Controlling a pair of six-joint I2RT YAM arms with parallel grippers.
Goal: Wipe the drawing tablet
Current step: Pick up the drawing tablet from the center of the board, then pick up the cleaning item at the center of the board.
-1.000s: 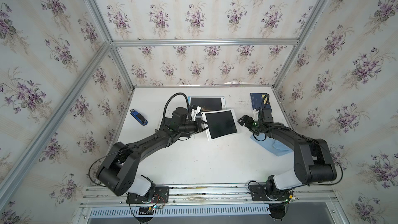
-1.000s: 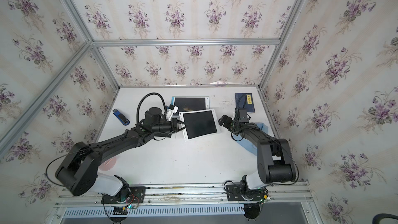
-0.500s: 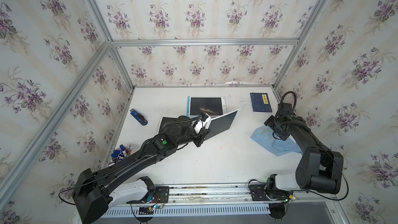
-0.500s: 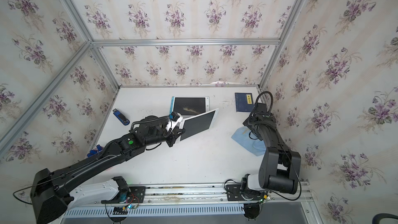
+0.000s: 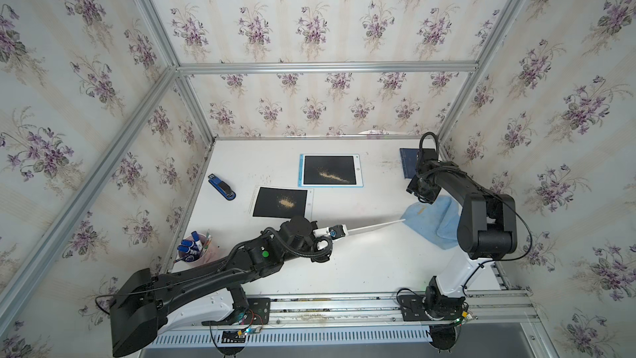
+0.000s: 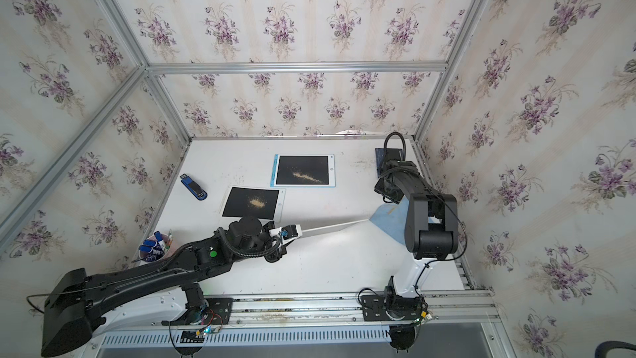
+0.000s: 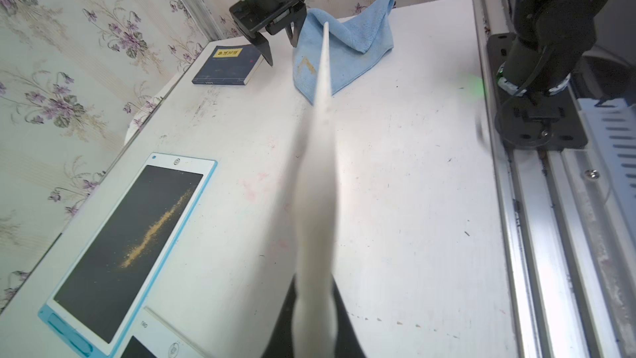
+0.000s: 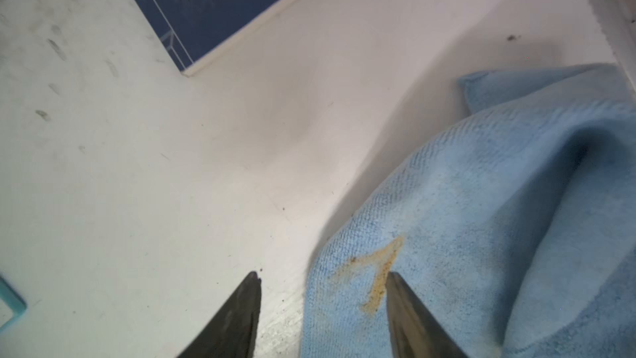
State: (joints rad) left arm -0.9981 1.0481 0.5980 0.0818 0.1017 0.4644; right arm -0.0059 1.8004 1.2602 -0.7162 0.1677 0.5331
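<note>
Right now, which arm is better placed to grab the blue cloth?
Right: the right end effector hangs open over the edge of the blue cloth; the left end effector is shut on a white tablet, held edge-on.

White scuffed tabletop (image 5: 361,263). On it, far middle: blue-framed drawing tablet (image 5: 329,170), dark screen, tan powder streak. Just nearer me, right up against it: white-framed drawing tablet (image 5: 280,202), tan powder patch. My left: blue stapler (image 5: 222,186), cup of blue-capped markers (image 5: 192,251) by the edge. My right: dark blue paperback book (image 5: 407,163), rumpled light blue microfibre cloth (image 5: 430,222), stained
</note>
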